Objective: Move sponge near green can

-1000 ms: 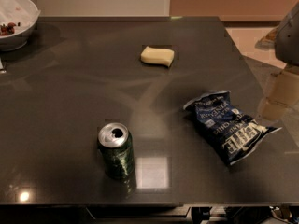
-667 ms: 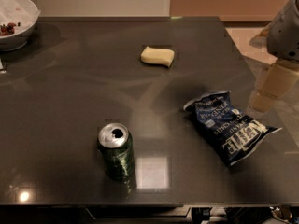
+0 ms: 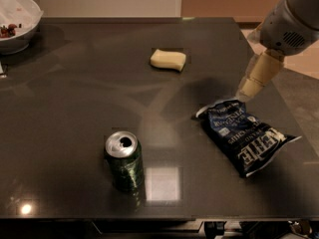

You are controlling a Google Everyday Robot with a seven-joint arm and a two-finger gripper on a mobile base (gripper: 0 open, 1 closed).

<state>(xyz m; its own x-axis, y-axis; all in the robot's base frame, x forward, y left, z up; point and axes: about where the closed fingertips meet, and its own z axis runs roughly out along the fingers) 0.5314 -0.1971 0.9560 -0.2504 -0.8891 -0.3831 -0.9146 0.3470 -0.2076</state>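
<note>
The pale yellow sponge (image 3: 168, 59) lies flat on the dark table toward the back, right of centre. The green can (image 3: 124, 161) stands upright near the front edge, its silver top open. My gripper (image 3: 249, 87) hangs from the grey arm at the right, above the table's right side. It is just over the top end of the chip bag, well right of the sponge and apart from it. It holds nothing that I can see.
A dark blue chip bag (image 3: 242, 135) with white lettering lies at the right front. A white bowl (image 3: 16, 21) with some food sits at the back left corner. The dark table (image 3: 75, 93) ends near the arm on the right.
The arm has swung in from the right edge toward the table's middle. The gripper now hangs over the top of the chip bag. Sponge, can and bag have not moved.
</note>
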